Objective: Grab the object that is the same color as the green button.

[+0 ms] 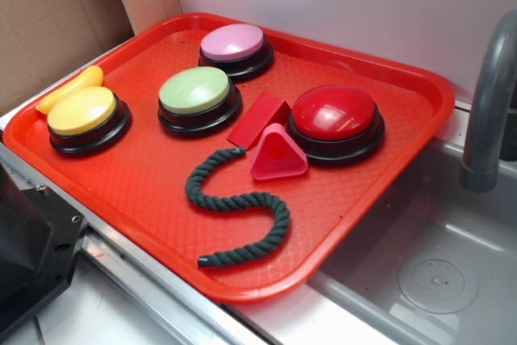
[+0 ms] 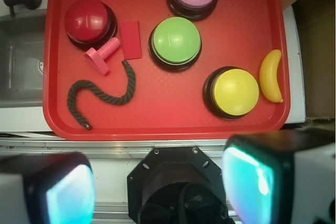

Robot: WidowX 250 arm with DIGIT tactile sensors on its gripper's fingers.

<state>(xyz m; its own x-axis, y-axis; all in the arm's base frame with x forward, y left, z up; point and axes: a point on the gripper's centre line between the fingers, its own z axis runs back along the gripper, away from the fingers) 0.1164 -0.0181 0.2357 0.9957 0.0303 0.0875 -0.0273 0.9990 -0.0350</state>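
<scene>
Exterior view: dark green rope point(image 1: 242, 204) snakes across the red tray point(image 1: 380, 224), lower centre, below the green button point(image 1: 195, 90). Wrist view: rope point(image 2: 102, 95) lower left, gripper point(image 2: 157, 187) released, jaws apart, well back. Approach hasn't started; next, reach over the rope.

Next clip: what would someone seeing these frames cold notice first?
The bright red tray fills the scene, carrying four domed push buttons: pink at the back, green button in the middle, yellow on the exterior view's left and a larger red one on its right. In front of them, a dark green rope snakes in an S-curve across the tray, its upper end beside a pink toy bolt with a triangular head.
</scene>
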